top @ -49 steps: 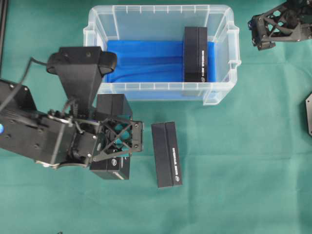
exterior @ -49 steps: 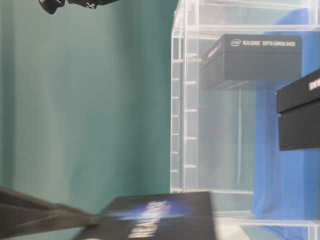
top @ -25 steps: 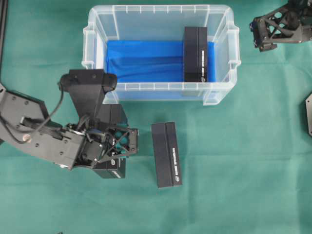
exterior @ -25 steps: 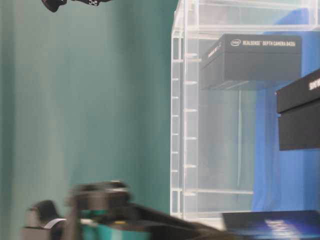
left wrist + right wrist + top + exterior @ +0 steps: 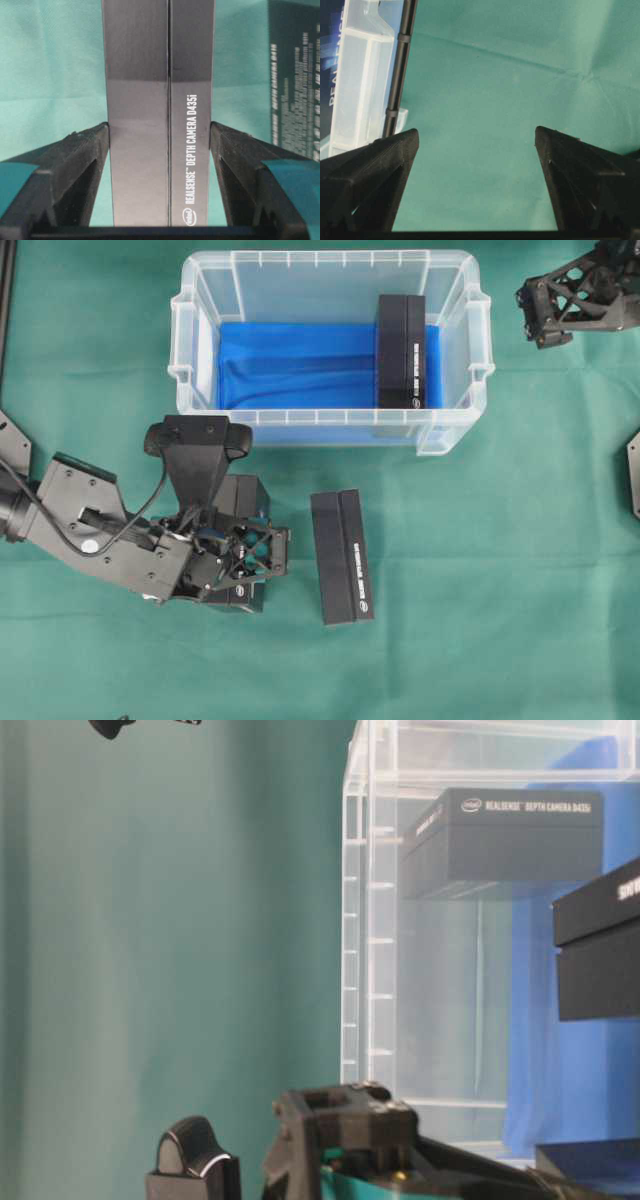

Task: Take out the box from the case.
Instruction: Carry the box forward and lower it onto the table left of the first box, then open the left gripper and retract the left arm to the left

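Box (image 5: 160, 125) under removal: black carton lettered "REALSENSE DEPTH CAMERA D435i", standing narrow side up between the two fingers (image 5: 75, 170) of the left gripper (image 5: 160, 150). Both pads press flat against its long faces in the left wrist view, so the jaws are clamped on it. From overhead the same carton (image 5: 243, 502) sits outside the case (image 5: 330, 420), low over the green cloth (image 5: 500, 590) just in front of the case's near wall, largely hidden under the left gripper (image 5: 245, 555) and its wrist camera; whether it rests on the cloth cannot be told.

Second black carton (image 5: 341, 557) lies flat on the green cloth just beside the held one, to its right overhead, apart from it. Its printed face shows at the right edge of the left wrist view (image 5: 295, 80).

Third black carton (image 5: 401, 351) is in the case, on edge against the right end, on the blue lining (image 5: 290, 365). From table level it shows through the clear wall (image 5: 505, 840).

Right gripper (image 5: 545, 310) hangs well apart, beyond the case's right end. Its jaws are spread wide with only green cloth between them in the right wrist view (image 5: 475, 160); nothing held
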Available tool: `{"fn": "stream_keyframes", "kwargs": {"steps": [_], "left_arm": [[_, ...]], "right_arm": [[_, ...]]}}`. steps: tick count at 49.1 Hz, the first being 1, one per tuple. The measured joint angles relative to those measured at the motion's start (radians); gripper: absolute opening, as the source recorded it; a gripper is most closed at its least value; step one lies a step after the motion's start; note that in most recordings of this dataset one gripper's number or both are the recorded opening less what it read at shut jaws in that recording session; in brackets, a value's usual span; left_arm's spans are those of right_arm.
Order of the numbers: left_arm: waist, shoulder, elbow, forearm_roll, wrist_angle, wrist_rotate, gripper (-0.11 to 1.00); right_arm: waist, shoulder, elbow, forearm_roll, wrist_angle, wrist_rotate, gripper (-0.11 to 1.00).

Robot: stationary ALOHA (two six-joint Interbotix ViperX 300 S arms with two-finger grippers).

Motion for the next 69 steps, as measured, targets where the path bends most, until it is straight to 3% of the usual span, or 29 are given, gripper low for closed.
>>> {"fn": "stream_keyframes", "kwargs": {"steps": [28, 39, 47, 69], "left_arm": [[0.0, 0.0, 0.003, -0.009, -0.043, 0.003, 0.62], [0.0, 0.0, 0.003, -0.034, -0.041, 0.003, 0.62], [0.0, -0.002, 0.002, -0.055, -0.041, 0.003, 0.96], [0.008, -0.034, 0.002, -0.058, -0.04, 0.005, 0.94]], "right_arm": [[0.012, -0.002, 0.002, 0.0, 0.002, 0.0, 0.92], [0.014, -0.002, 0.002, 0.0, 0.002, 0.0, 0.92], [0.014, -0.002, 0.002, 0.0, 0.002, 0.0, 0.92], [0.015, 0.0, 0.002, 0.0, 0.002, 0.0, 0.92]]}}
